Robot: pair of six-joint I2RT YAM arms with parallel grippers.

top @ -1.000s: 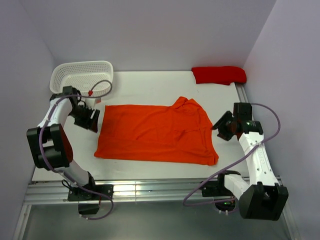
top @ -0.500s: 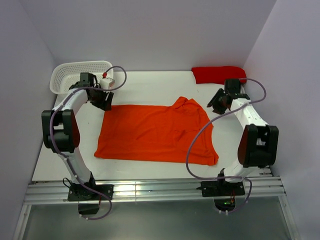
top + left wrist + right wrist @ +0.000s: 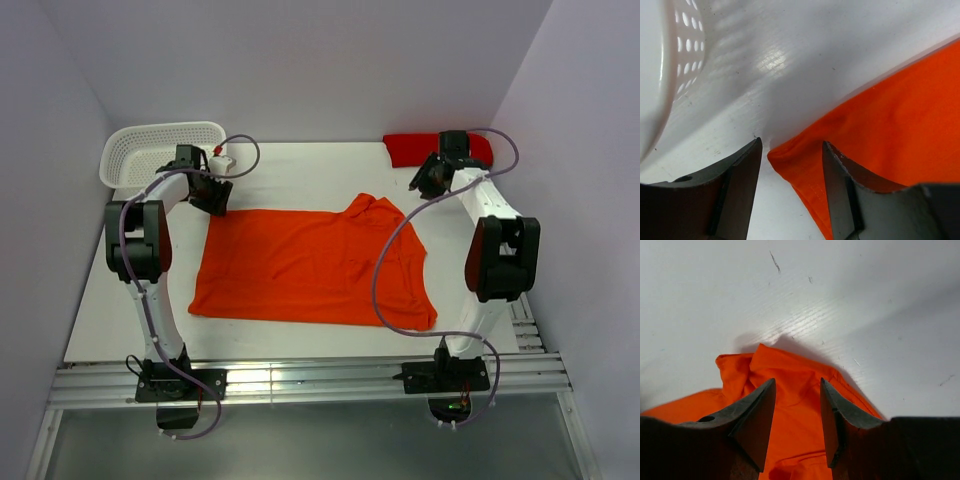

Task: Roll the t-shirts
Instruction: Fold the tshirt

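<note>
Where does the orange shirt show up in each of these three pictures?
Top external: orange t-shirt spread flat mid-table.
Left wrist: its corner, lower right.
Right wrist: a bunched edge, bottom centre.
Shared landmark: the white table.

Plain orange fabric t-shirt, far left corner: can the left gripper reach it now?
Probably yes: the left gripper is open astride that corner of the orange t-shirt, with nothing between; the white plastic basket sits aside.
</note>
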